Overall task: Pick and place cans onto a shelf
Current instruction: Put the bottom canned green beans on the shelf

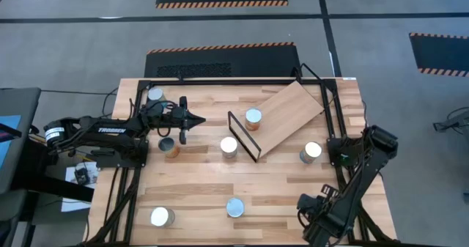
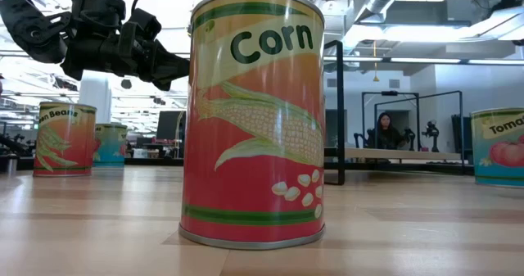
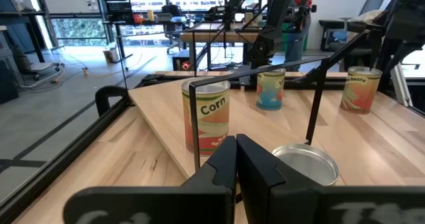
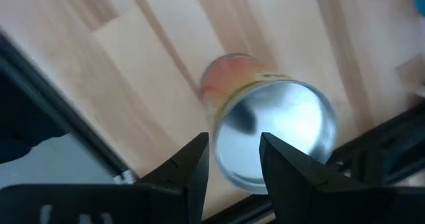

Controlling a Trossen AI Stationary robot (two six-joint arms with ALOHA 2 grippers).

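The shelf, a light-wood board (image 1: 293,111) with a black wire frame (image 1: 243,135) at its near-left end, lies at the table's far right. One corn can (image 1: 253,118) stands on it and also shows in the left wrist view (image 3: 207,114). Other cans stand on the table: one (image 1: 229,146) beside the frame, one (image 1: 170,146) under my left arm, one (image 1: 155,94) at the far left, one (image 1: 311,152) at the right edge, and two near the front (image 1: 234,207) (image 1: 161,217). My left gripper (image 1: 199,119) (image 3: 236,154) is shut and empty, above the table, left of the shelf. My right gripper (image 4: 234,159) is partly open in front of the right-edge can (image 4: 275,134), clear of it.
A black tube frame (image 1: 333,108) runs round the table's edges, close to the right-edge can. In the low view a corn can (image 2: 254,116) fills the front, with a tomato can (image 2: 499,145) to its right. A person (image 2: 385,131) sits far behind the table.
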